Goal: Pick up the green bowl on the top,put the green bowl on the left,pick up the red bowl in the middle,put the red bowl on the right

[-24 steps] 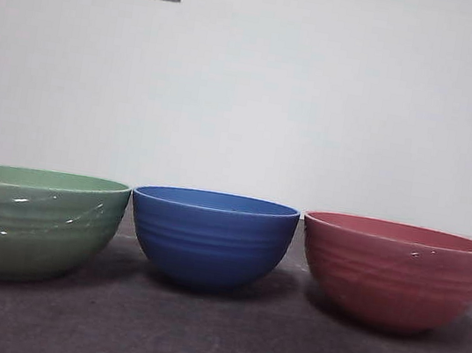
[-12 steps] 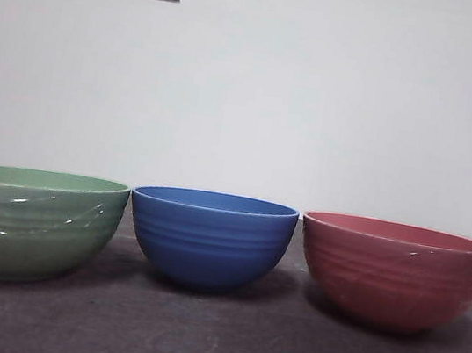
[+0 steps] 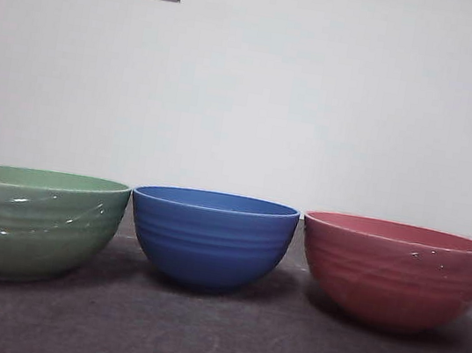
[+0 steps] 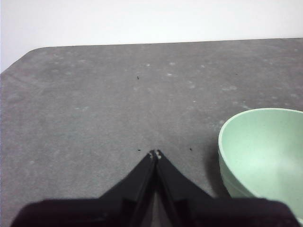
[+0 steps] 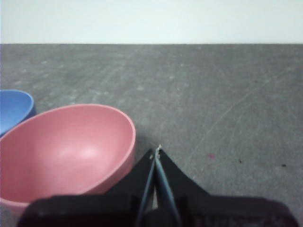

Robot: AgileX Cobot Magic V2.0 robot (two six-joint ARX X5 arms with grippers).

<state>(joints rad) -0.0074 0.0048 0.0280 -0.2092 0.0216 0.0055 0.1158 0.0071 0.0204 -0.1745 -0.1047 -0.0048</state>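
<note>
Front view has the green bowl (image 3: 32,222) and red bowl (image 3: 395,273) flanking the blue bowl (image 3: 211,238), both hands pinched closed and empty beside them, so any careless sweep risks nudging a rim.

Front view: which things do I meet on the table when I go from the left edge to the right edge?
green bowl → blue bowl → red bowl. All three stand upright in one row on the table. No gripper shows in this view.
</note>
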